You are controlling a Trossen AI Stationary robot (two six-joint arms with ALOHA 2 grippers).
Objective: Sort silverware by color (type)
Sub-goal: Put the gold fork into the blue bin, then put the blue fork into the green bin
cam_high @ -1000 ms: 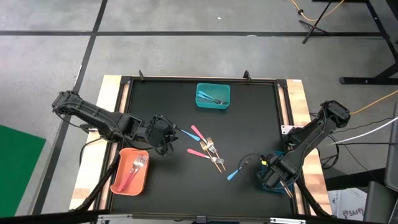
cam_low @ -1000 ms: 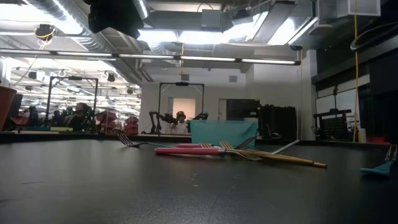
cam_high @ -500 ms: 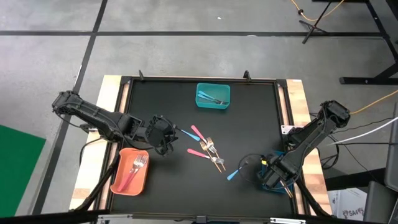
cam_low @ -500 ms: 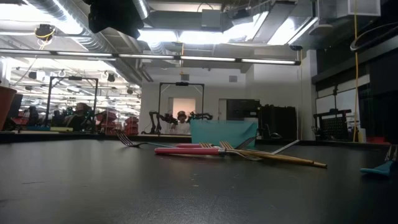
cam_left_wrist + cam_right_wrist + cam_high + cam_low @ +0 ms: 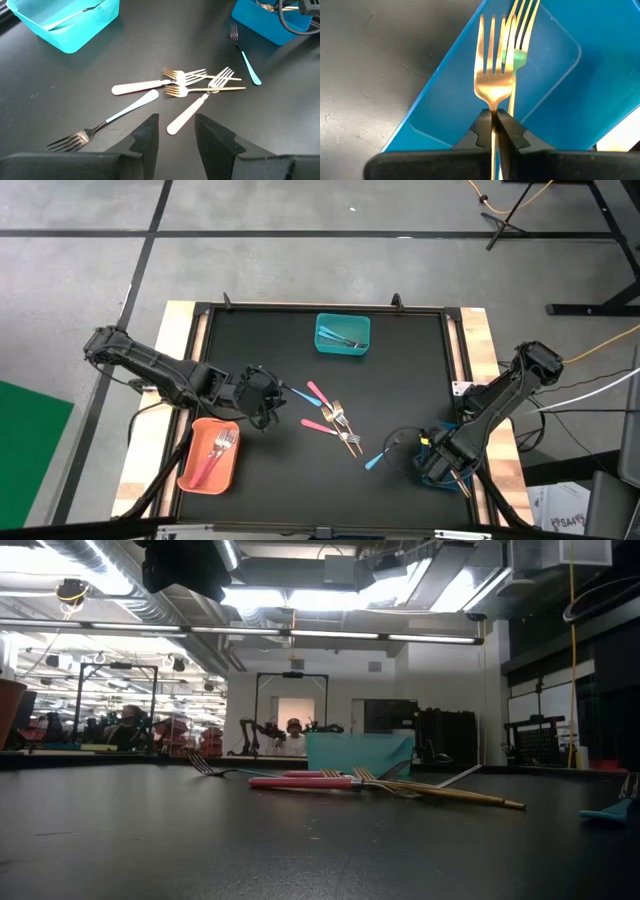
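Several forks lie in a loose heap [image 5: 335, 420] at the table's middle: two with pink handles [image 5: 135, 88], two of gold [image 5: 210, 90], and one with a light-blue handle [image 5: 125, 112] beside them. Another light-blue fork [image 5: 375, 460] lies near the blue bin [image 5: 440, 470]. My left gripper [image 5: 262, 402] hovers open to the left of the heap, touching nothing. My right gripper [image 5: 447, 458] is over the blue bin at the near right, shut on a gold fork [image 5: 493, 75]. A second gold fork [image 5: 522, 30] lies inside that bin. My right gripper pinches the gold fork by its neck [image 5: 493, 111], just behind the head, between its two fingertips. The fingers lie along the fork, whose handle runs back between them. The tines stick out past the fingertips over the inside of the blue bin.
A teal bin [image 5: 343, 335] with a utensil in it stands at the far middle. An orange bin [image 5: 209, 456] at the near left holds pink-handled forks. Bare black table lies around the heap. Cables trail beside the blue bin.
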